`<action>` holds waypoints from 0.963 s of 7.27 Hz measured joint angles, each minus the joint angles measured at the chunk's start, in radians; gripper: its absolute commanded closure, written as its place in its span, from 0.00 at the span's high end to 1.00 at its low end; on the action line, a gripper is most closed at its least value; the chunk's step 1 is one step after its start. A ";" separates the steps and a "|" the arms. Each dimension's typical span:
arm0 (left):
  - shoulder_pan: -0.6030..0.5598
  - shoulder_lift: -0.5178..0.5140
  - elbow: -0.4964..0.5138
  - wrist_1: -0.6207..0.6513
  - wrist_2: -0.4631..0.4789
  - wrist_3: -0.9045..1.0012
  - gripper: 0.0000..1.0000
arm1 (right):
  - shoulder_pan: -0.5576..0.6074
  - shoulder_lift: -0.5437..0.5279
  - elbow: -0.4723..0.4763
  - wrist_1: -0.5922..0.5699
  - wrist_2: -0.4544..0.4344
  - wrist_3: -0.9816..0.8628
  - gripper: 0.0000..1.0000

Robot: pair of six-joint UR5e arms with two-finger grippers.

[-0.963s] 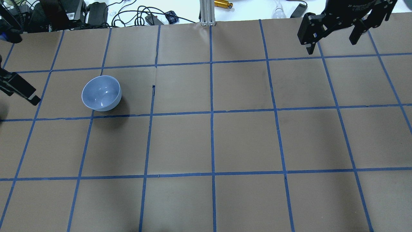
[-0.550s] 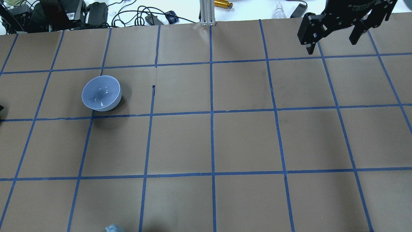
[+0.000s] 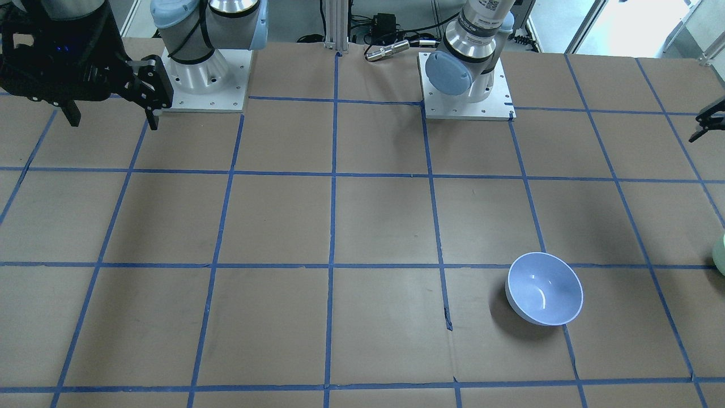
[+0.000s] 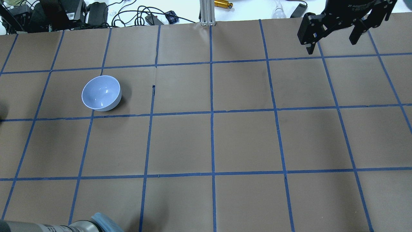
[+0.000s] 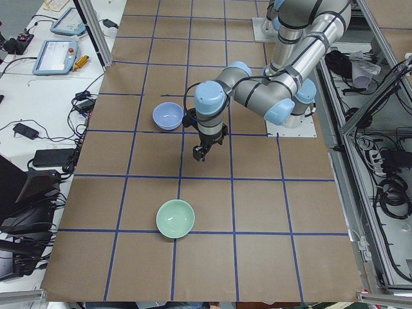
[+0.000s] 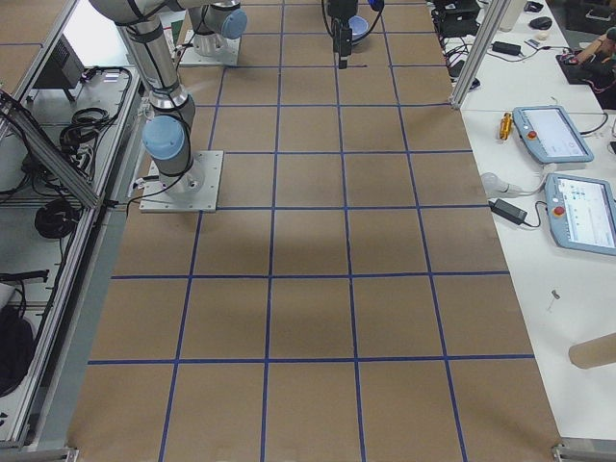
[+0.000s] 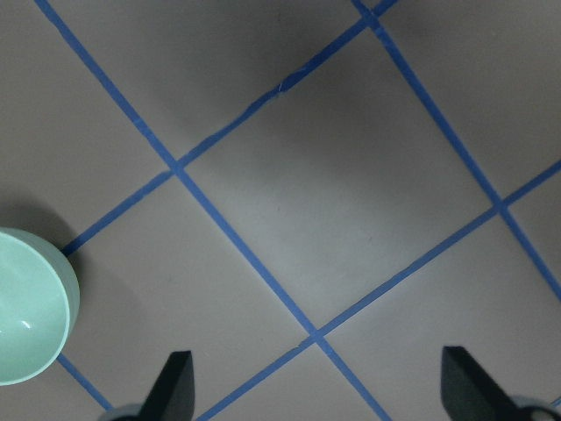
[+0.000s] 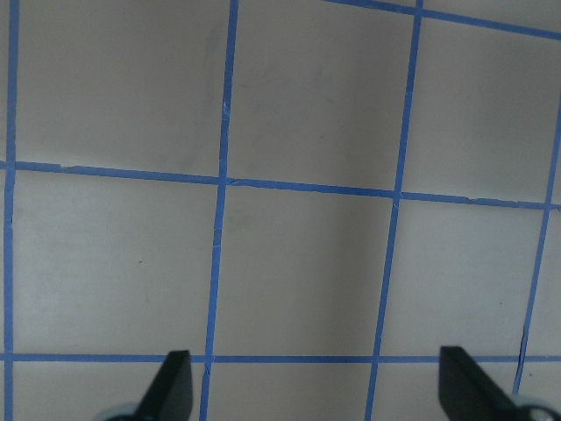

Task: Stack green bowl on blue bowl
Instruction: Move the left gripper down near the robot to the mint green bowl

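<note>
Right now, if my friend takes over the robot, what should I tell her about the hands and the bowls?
Left hand: open and empty. It hangs above the table, roughly between the two bowls.
Right hand: open and empty, over bare table far from both bowls.
Green bowl: upright on the table toward the robot's left end, with nothing in it.
Blue bowl: upright on the table, apart from the green bowl, also empty.
Done: nothing yet, and no bowl is held.
Left: grab the green bowl, lift it and set it inside the blue bowl. The left hand is nearer, so it probably does this.
</note>
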 measured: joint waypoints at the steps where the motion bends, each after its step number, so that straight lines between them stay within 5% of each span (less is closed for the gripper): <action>1: 0.018 -0.056 0.004 0.094 0.000 0.124 1.00 | 0.000 0.000 0.000 0.000 0.000 0.000 1.00; 3: 0.035 -0.166 0.027 0.249 -0.002 0.361 1.00 | 0.000 0.000 0.000 0.000 0.000 0.000 1.00; 7: 0.089 -0.356 0.162 0.283 -0.041 0.615 1.00 | 0.000 0.000 0.000 0.000 0.000 0.000 1.00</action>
